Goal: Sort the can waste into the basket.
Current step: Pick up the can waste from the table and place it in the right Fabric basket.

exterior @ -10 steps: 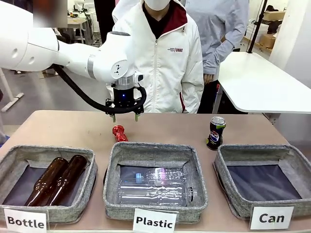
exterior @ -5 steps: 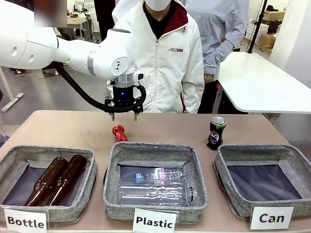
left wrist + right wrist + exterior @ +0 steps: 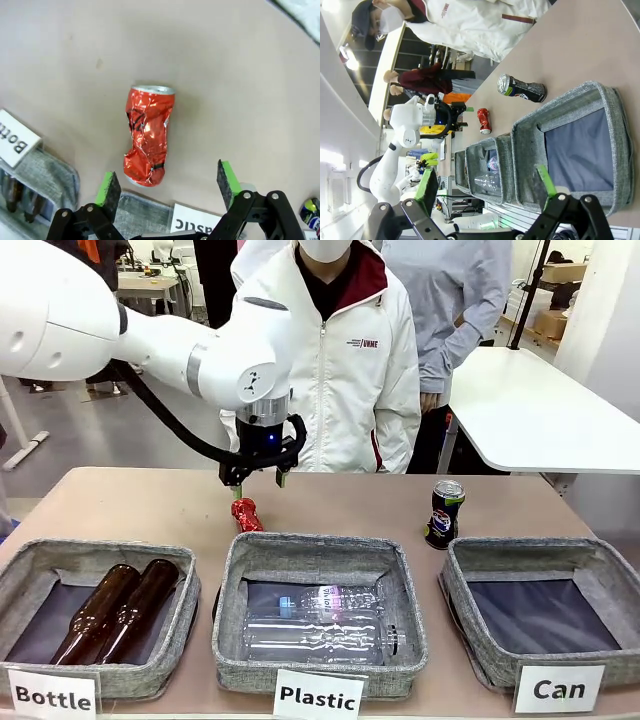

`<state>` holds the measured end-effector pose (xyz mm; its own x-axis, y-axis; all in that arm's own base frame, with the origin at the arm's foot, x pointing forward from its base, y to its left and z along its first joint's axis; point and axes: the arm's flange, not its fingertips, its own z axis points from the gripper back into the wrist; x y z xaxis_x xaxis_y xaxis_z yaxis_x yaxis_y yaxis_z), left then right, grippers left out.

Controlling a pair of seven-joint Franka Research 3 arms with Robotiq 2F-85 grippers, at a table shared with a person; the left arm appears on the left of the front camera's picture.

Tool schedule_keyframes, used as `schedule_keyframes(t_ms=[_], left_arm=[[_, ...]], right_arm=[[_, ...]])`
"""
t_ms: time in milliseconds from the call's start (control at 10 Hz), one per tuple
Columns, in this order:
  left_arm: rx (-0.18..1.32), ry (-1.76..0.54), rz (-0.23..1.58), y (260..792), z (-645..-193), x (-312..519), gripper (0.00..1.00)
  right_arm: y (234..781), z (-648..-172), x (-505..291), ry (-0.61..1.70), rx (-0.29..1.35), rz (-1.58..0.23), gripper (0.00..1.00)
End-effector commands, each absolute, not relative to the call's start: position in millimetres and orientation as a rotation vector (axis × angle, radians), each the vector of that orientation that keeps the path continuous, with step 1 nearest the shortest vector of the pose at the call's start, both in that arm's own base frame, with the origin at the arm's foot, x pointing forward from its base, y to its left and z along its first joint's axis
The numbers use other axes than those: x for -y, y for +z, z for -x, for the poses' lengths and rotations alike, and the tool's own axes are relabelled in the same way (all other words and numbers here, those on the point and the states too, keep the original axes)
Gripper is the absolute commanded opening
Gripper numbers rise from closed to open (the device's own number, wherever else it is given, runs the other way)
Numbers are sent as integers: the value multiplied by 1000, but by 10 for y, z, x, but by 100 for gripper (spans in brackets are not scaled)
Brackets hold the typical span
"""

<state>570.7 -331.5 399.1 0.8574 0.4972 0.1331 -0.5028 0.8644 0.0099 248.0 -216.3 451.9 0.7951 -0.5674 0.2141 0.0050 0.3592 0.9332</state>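
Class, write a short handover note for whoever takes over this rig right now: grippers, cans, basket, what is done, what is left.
Left gripper: open, over the red can, apart from it.
Right gripper: open, empty.
Red can lies on the table behind the Plastic basket; dark can stands behind the Can basket.
Done: nothing, Can basket holds no can.
Left: both cans.

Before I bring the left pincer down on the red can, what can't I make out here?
- Front view: whether the red can touches the Plastic basket; the basket's rim overlaps its near end.
- Front view: the dark can's print, too small to read.
- Left wrist view: the Plastic card, cut off by the bottom edge and the left pincer.
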Motion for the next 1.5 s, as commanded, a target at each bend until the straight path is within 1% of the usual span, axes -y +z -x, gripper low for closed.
schedule_keyframes(t_ms=[0,200,400,500,700,900,1200,1400], left_arm=[[156,542,-64,3780,-5429,3148,100],[215,537,-29,3689,-5334,3054,100],[253,529,38,3548,-5387,2970,100],[245,503,79,3464,-5436,2950,100],[211,507,90,3319,-5556,2911,100],[187,567,110,3201,-5691,2885,100],[139,552,117,3148,-5770,2951,100],[145,566,95,3144,-5779,2939,100]], right_arm=[[4536,-2503,2178,-376,596,-1170,100],[4536,-2503,2178,-376,596,-1170,100],[4536,-2503,2178,-376,596,-1170,100],[4536,-2503,2178,-376,596,-1170,100],[4536,-2503,2178,-376,596,-1170,100],[4536,-2503,2178,-376,596,-1170,100],[4536,-2503,2178,-376,596,-1170,100],[4536,-2503,2178,-376,596,-1170,100]])
